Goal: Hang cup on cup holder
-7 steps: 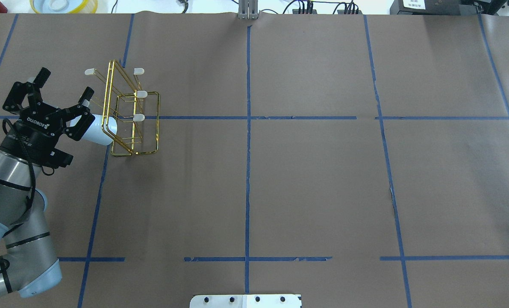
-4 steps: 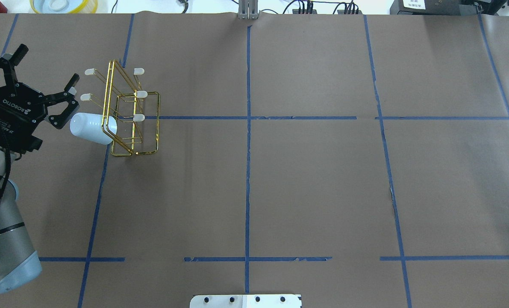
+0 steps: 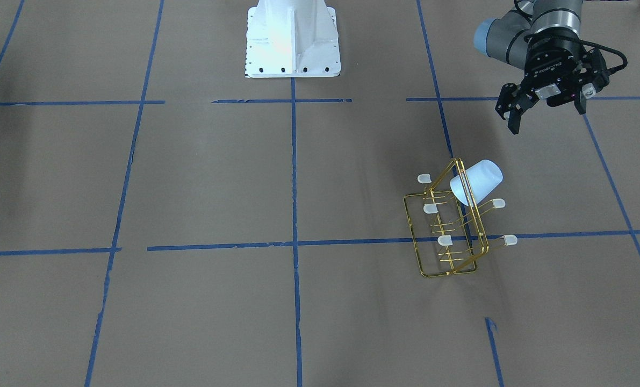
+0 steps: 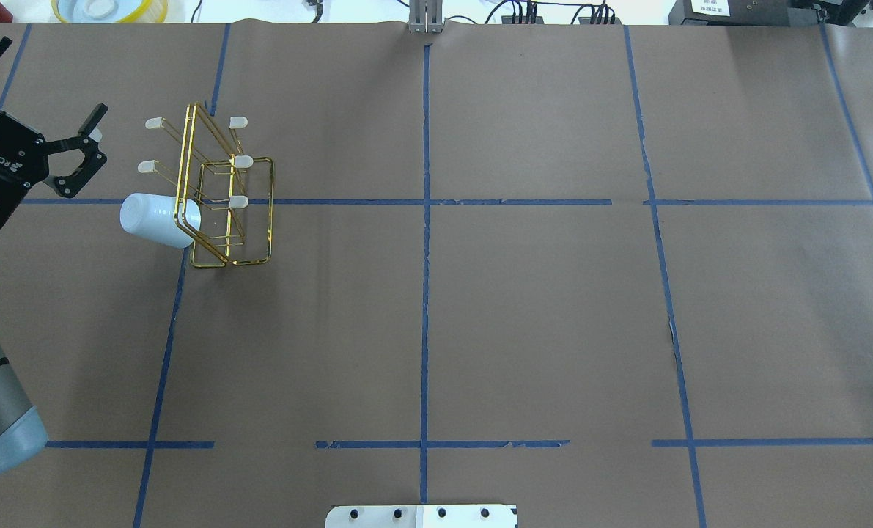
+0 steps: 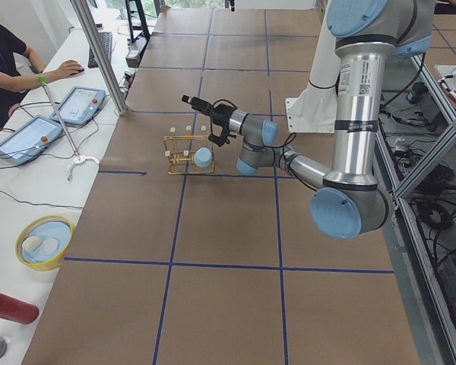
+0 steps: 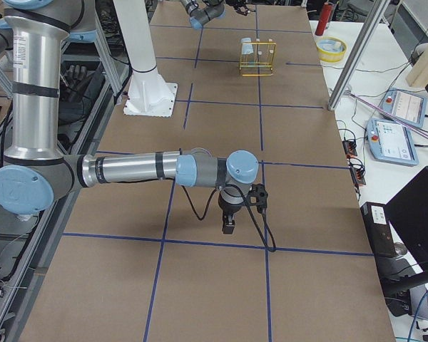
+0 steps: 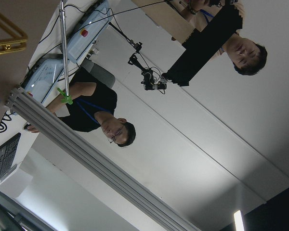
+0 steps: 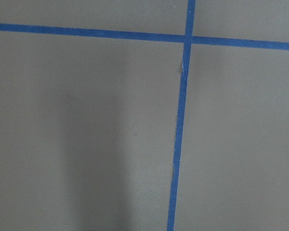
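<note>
Brown paper marked off with blue tape covers the counter (image 4: 524, 315), and you have only the task's two items on it, near its left end.

Progress: the cup (image 4: 159, 216) sits on the cup holder (image 4: 223, 192), tilted, mouth toward the gold centre frame and closed base pointing outward. Five whitish prong caps show. The sixth is hidden, by my judgement inside the cup. I rate the hanging as done; what remains is for you to confirm it seats firmly.

Left end effector (image 4: 48, 79): fingers spread wide, nothing held, well apart from the cup.

Right end effector (image 6: 228, 226): low over bare paper far from the holder. It is wide open.

Condition: the cup is pale blue-white, plain, tapered, with no handle and no visible damage.
</note>
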Controlling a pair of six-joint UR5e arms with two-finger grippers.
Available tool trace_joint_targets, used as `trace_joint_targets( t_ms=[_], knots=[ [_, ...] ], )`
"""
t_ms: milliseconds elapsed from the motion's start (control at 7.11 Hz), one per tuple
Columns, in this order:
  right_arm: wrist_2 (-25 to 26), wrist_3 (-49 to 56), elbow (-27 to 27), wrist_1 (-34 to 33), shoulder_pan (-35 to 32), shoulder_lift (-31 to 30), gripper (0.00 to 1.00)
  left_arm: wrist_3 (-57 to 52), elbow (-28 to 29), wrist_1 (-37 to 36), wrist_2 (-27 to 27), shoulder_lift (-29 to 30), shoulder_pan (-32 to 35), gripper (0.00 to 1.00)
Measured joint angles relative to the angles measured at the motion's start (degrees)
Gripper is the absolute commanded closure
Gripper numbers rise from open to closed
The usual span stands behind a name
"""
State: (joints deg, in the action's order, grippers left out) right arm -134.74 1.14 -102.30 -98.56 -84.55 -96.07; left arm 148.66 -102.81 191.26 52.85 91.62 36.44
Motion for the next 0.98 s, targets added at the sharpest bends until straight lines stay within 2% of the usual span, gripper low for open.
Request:
trace_joint_targets(
  t_ms=[422,703,984],
  knots=[
    [0.0,0.0,0.0,-0.03,0.0,0.0,0.0,-16.49,0.39,0.31,4.83,-0.48,5.07,0.0],
    [0.0,0.0,0.0,-0.01,0.0,0.0,0.0,-27.71,1.37,0.29,11.51,-1.94,11.85,0.0],
    [0.0,0.0,0.0,-0.03,0.0,0.0,0.0,-40.49,4.74,-0.02,21.05,-2.89,20.07,0.0]
  ],
)
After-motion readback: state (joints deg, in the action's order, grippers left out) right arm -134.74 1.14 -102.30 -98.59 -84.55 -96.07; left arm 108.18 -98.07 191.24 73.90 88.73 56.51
